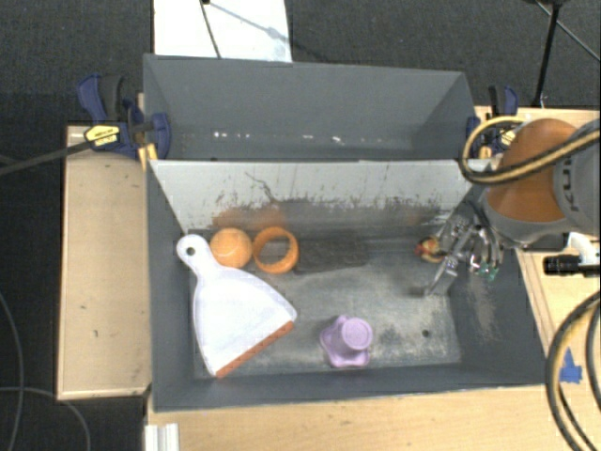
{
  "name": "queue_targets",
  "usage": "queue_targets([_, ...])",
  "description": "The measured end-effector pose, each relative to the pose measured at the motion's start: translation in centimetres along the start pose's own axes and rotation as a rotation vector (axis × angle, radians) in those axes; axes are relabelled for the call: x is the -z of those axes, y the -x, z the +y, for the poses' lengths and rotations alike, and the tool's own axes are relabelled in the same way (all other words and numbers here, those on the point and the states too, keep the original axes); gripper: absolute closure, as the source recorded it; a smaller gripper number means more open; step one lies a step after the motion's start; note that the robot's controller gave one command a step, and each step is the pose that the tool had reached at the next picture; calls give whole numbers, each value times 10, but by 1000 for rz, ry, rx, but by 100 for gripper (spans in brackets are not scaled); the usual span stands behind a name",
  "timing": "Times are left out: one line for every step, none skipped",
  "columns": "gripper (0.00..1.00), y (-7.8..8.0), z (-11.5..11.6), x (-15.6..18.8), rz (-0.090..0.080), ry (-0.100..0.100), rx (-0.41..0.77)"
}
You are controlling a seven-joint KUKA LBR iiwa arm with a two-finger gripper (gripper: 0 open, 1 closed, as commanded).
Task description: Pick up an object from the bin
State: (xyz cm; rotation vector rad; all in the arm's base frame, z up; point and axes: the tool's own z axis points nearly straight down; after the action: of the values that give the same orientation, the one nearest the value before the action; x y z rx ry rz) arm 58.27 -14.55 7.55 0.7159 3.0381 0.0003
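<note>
Camera view puts the gripper low at the right end of the bin (open or closed, I cannot tell), with a small orange-red thing just beside it on its left.

A robotics lab, by the look of it — a grey metal bin with dark carpet around it, a robot arm reaching in from the right, loose cables trailing over the floor, a thin stand behind — a test rig, not a home
</note>
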Motion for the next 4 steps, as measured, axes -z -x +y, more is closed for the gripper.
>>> queue_targets([0, 5, 7, -1, 2, 1, -59])
queue_targets([100, 6, 3, -3, 11, -1, -138])
queue_targets([100, 6, 2, -3, 10, -1, -149])
queue_targets([100, 5, 2, 0, 13, -2, -155])
